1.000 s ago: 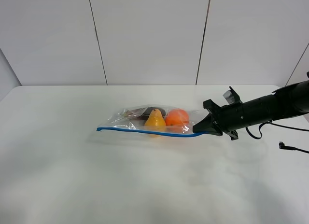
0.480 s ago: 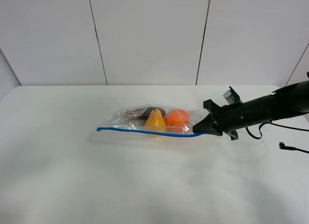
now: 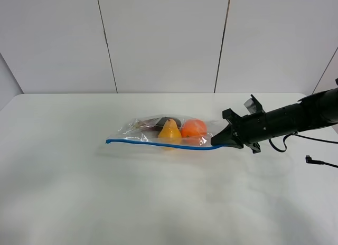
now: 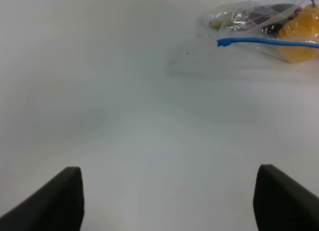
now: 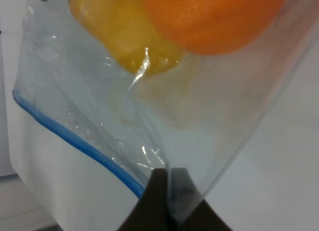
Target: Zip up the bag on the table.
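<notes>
The clear bag point(image 3: 163, 133) lies on the white table point(image 3: 105, 192), holding a yellow pear point(image 3: 169, 131), an orange point(image 3: 194, 128) and a dark item point(image 3: 165, 121). Its blue seal strip point(image 3: 158, 144) runs along the near side. My right gripper point(image 3: 215, 145) is shut on the strip's right end; in the right wrist view its fingertips point(image 5: 168, 191) pinch the plastic at the blue strip point(image 5: 75, 139). My left gripper point(image 4: 167, 193) is open and empty, well away from the bag's left end point(image 4: 222, 42), and is out of the exterior view.
A black cable point(image 3: 317, 161) hangs from my right arm at the far right. A panelled grey wall point(image 3: 163, 39) stands behind the table's far edge.
</notes>
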Robot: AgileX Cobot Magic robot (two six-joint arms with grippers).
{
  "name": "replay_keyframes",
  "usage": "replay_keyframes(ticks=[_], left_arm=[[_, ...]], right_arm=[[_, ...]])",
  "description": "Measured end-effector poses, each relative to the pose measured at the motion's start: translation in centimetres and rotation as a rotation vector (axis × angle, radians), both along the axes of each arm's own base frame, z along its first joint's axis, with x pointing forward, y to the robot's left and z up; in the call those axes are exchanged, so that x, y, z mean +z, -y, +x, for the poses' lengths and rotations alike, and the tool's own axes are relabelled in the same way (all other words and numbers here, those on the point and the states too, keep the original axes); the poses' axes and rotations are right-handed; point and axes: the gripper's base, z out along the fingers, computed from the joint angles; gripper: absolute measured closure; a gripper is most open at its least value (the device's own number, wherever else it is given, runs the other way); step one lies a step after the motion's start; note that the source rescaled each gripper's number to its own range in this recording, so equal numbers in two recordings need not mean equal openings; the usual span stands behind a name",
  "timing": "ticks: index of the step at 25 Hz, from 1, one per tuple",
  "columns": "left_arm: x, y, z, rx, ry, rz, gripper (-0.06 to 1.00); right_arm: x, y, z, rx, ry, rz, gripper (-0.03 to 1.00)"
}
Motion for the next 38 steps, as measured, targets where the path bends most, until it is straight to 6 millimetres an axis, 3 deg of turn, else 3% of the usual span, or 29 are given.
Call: replay_keyframes(ticks=[5,7,9,13,16,19,24,28,34,38], left_arm=[[0.0,0.0,0.0,0.000,0.000,0.000,-0.05],[0.0,0.0,0.0,0.000,0.000,0.000,-0.05],[0.0,0.0,0.0,0.000,0.000,0.000,-0.05],[0.0,0.0,0.0,0.000,0.000,0.000,-0.05],[0.0,0.0,0.0,0.000,0.000,0.000,-0.05],[0.0,0.0,0.0,0.000,0.001,0.000,-0.05],[0.0,0.0,0.0,0.000,0.002,0.000,-0.05],[0.0,0.0,0.0,0.001,0.002,0.000,-0.05],[0.0,0.0,0.0,0.001,0.003,0.000,-0.05],[0.0,0.0,0.0,0.001,0.003,0.000,-0.05]], right_arm=[[0.0,0.0,0.0,0.000,0.000,0.000,0.95],[0.0,0.0,0.0,0.001,0.000,0.001,0.88],[0.0,0.0,0.0,0.005,0.000,0.003,0.69],[0.1,-0.1,-0.1,0.017,-0.003,0.015,0.12],[0.1,-0.1,-0.1,0.020,0.002,0.014,-0.01],[1.3,-0.1,0.3,0.056,0.063,-0.010,-0.03],[6.2,0.6,1.3,0.132,0.207,-0.149,-0.02],[10.2,2.1,1.1,0.084,0.218,-0.352,-0.02],[14.4,5.5,-1.0,-0.058,0.205,-0.726,-0.02],[18.0,6.3,-3.2,-0.121,0.289,-0.806,-0.02]])
